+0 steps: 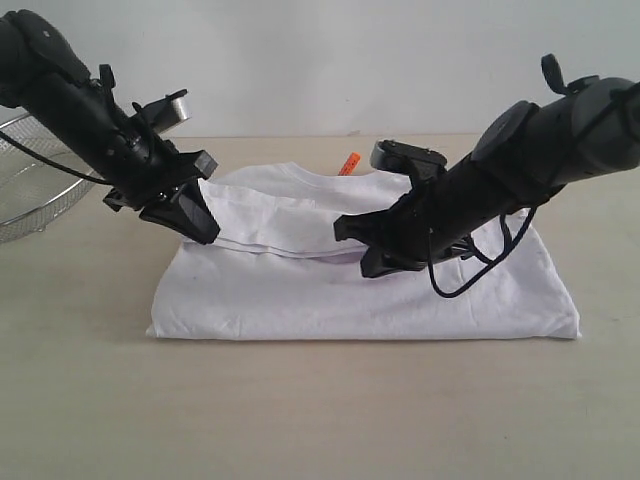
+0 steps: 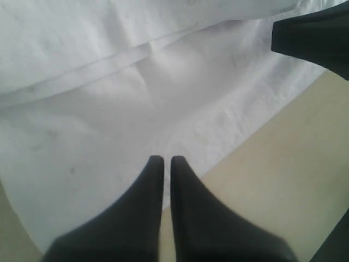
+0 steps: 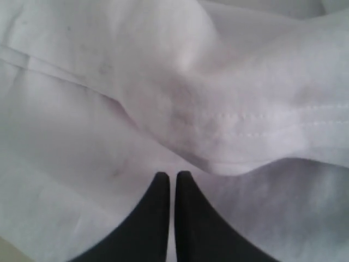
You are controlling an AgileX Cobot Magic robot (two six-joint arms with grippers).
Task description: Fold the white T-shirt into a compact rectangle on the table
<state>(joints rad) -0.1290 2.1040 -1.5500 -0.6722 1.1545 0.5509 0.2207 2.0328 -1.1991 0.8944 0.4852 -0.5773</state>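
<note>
Left claw (image 1: 198,222) and right claw (image 3: 173,174) closed, empty, over half-folded white T-shirt (image 1: 330,295) on surface (image 1: 320,410). Looked mid-fold; next called for opening, pinching an edge.

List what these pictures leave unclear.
Exterior view: wire basket cut off by the left edge.
Exterior view: neck tag print too small to read.
Wrist views: whether the shut left hand or right hand pinches the white T-shirt; their own tips hide it.

Readable text: none can be made out.
Orange neck tag (image 1: 348,163) on the white T-shirt (image 1: 400,295): too small to be read.
</note>
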